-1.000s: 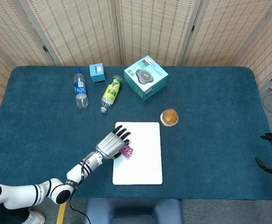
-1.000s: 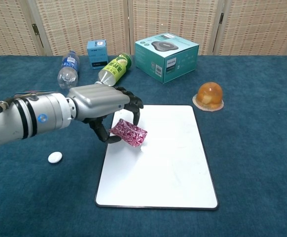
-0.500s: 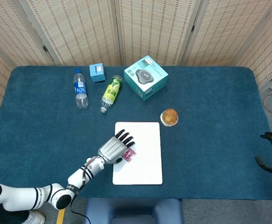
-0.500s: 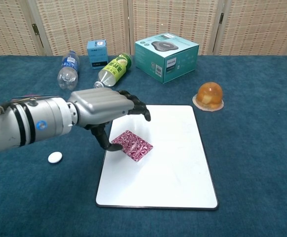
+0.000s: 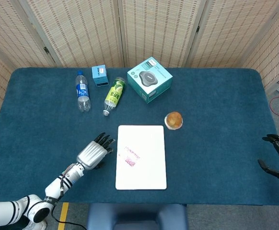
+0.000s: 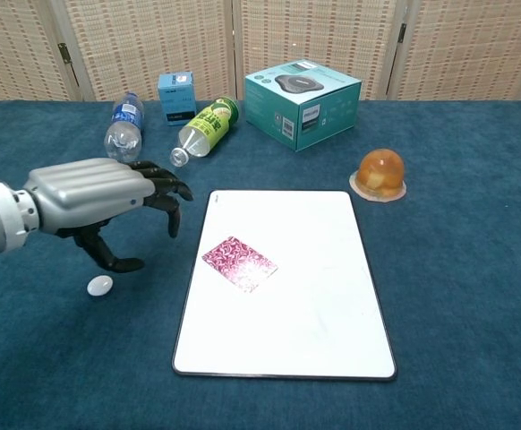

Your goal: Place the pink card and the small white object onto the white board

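The pink patterned card [image 6: 240, 263] [image 5: 130, 158] lies flat on the left part of the white board [image 6: 314, 305] [image 5: 149, 139]. My left hand [image 6: 99, 199] [image 5: 93, 151] hovers over the blue cloth left of the board, fingers apart, holding nothing. The small white object [image 6: 99, 286] rests on the cloth just below that hand; the head view hides it under the hand. My right hand [image 5: 278, 155] sits at the table's far right edge, empty with its fingers apart.
At the back are a lying clear water bottle [image 6: 123, 126], a small blue box [image 6: 176, 97], a lying green bottle [image 6: 203, 128] and a teal carton [image 6: 302, 101]. An orange dome-shaped item [image 6: 380, 174] sits right of the board's top corner.
My left hand let go of the pink card, which now lies flat on the board, and drew back to the left off the board. The right hand barely moved.
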### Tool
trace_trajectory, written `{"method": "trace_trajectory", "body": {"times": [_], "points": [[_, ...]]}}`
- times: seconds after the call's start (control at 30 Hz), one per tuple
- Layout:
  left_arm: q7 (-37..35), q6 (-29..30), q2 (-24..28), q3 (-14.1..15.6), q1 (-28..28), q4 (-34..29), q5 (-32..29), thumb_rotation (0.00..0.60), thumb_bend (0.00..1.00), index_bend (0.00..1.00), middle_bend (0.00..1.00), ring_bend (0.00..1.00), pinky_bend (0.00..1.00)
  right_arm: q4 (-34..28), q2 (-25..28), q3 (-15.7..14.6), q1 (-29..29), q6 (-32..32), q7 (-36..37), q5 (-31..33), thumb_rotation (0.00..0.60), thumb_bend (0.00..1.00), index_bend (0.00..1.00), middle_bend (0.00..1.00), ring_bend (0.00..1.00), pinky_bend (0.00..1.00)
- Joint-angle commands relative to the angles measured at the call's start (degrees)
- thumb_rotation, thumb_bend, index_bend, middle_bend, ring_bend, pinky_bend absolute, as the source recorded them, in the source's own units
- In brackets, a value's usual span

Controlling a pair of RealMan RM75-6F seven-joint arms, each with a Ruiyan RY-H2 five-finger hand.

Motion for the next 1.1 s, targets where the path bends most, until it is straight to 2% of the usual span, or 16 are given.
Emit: {"method": "trace_trajectory", "body": {"times": [0.03, 0.63, 1.1], "points": [[-1.5, 1.03, 0.9, 1.13, 1.39, 0.77, 1.41, 0.6, 0.36, 0.39, 0.14, 0.08, 0.0, -0.18, 0.1, 0.02, 0.12, -0.04, -0.16, -0.13, 0.6, 0.25, 0.26, 0.25, 0.23, 0.24], [-5.34, 2.5, 2.46, 3.66, 7.12, 2.87, 3.79, 0.6, 0.36, 0.4, 0.14, 0.08, 0.0, -0.97, 0.35, -0.16, 0.54, -0.03, -0.6, -0.76, 0.6, 0.25, 0.26, 0.25, 0.23, 0.24], [-5.88, 0.44, 0.34, 2.82, 8.16, 5.31, 4.11, 0.6, 0.38, 0.43, 0.14, 0.09, 0.0, -0.78, 0.37, -0.39, 0.24, 0.4, -0.35, -0.73, 0.6, 0.25, 0.26, 0.25, 0.22, 0.24]]}}
